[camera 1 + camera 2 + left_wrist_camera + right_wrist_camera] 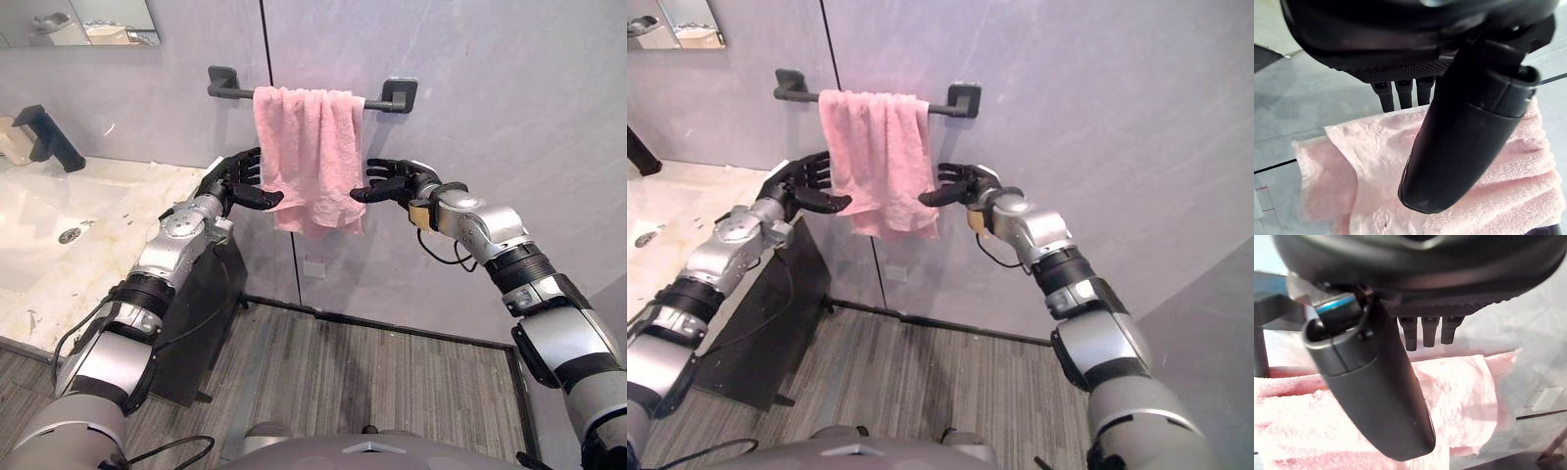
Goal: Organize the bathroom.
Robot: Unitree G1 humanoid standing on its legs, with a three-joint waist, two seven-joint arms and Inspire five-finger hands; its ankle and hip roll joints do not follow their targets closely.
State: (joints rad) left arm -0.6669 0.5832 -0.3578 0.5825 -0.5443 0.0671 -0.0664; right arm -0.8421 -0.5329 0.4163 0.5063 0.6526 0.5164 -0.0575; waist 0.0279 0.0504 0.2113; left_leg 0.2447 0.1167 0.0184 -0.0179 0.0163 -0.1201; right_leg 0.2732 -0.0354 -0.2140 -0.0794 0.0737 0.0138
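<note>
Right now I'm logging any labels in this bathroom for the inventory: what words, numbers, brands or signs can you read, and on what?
None: there is no readable text.
The pink towel on the dark towel bar is plain.
The grey wall panels carry no print or sign.
The small pale plate on the wall below the towel shows no readable marking.
The left hand and right hand bear no label.

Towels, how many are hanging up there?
1. A pink towel hangs over the dark bar on the wall, between the left hand and right hand. Folds could hide a second one, but it looks like one.
</note>
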